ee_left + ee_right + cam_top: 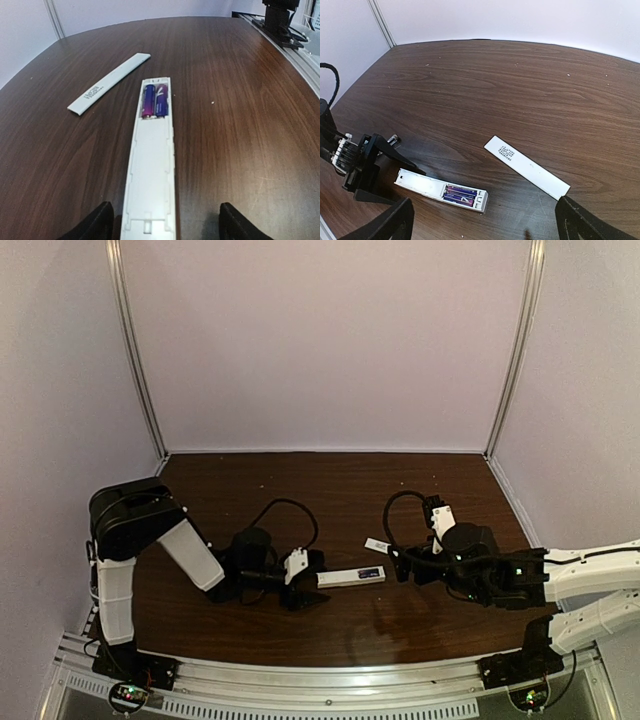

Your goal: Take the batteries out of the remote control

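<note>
The white remote control [150, 170] lies on the table with its back open. Two purple batteries [155, 100] sit side by side in the compartment at its far end. The thin white back cover [107, 83] lies apart, further back on the table. My left gripper [165, 231] is open, its fingers either side of the remote's near end without touching it. In the right wrist view the remote [422, 184], batteries [460, 194] and cover [526, 166] lie below my right gripper [487, 230], which is open, empty and held above the table. From above, the remote [350, 577] lies between both grippers.
The brown wooden table [330, 490] is enclosed by pale walls at the back and sides. A metal rail [320, 690] runs along the near edge. Black cables loop over both arms near the wrists.
</note>
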You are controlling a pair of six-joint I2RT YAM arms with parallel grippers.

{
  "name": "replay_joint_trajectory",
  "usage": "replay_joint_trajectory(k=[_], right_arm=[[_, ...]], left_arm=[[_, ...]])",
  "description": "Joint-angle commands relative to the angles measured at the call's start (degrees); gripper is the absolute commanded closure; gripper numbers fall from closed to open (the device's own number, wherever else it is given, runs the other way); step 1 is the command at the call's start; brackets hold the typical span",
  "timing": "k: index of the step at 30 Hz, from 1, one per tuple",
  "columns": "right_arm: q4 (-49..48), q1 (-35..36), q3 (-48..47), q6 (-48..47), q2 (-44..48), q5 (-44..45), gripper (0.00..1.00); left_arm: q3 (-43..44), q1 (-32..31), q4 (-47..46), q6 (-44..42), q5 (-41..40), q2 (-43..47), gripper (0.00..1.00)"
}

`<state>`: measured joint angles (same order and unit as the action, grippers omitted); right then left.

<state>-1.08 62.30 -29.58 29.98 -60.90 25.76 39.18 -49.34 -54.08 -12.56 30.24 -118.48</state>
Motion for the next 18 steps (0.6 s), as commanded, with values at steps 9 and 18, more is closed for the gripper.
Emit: replay_joint_trajectory(k=[9, 18], right_arm=[[0.70, -0.50, 0.89, 0.62, 0.35, -0.17, 0.00], [2.08, -0.45, 0.67, 0.70, 0.35, -1.18, 0.00]], left_arm=[[-7.91, -0.13, -3.90, 1.60, -0.10, 11.24, 0.03], [-12.87, -0.14, -7.41, 6.07, -11.51, 18.01, 0.03]])
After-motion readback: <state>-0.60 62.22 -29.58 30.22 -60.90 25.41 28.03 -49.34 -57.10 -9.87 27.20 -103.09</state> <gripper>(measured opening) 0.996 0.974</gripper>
